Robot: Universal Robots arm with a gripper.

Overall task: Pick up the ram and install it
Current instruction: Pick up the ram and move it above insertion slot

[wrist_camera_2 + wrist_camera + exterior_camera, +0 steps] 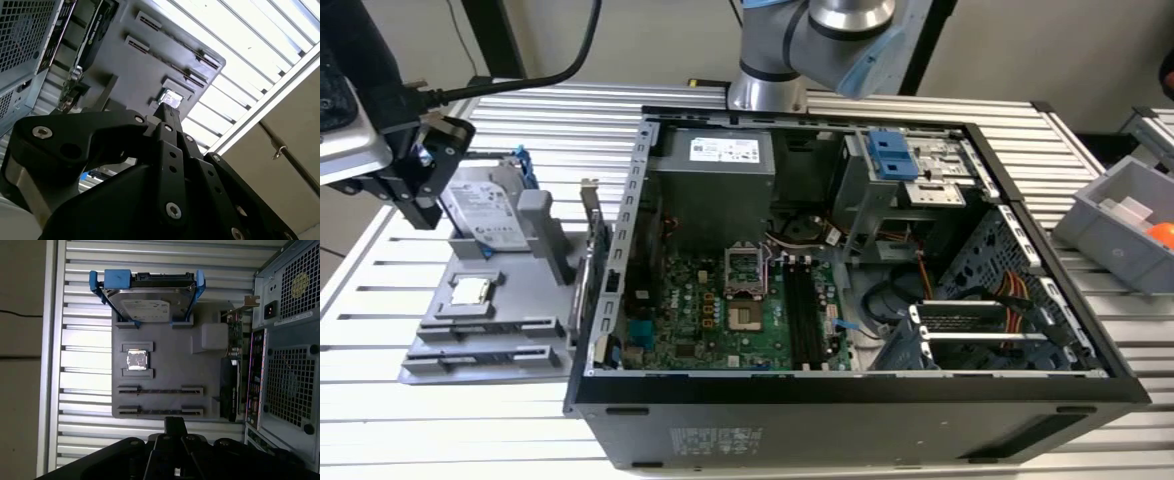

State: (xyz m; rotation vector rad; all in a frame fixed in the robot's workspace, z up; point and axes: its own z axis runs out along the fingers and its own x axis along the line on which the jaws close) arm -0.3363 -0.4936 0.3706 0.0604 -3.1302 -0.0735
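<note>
1. Black fingers (170, 131) of the gripper (175, 424) look pressed together in both wrist views, with nothing between them that I can make out.
2. It hangs over the grey tray (165, 352), by the tray edge that carries two long holders (160, 389). The chip (136, 360) and then the drive (147, 302) sit toward the opposite edge.
3. Where the ram is, I cannot tell. In the first wrist view each holder gives one thin dark line, which may be a stick on edge or a bare groove.
4. The tray sits near the bench (454, 420) edge at the exterior view's left. The open case (854, 400) stands beside it, mid-bench, and its black slots (805, 310) are too small to judge as filled or bare.
5. By my reading this is the approach to the pick, with nothing lifted. A grasp would call for parted jaws, squared across the stick's flat faces.
</note>
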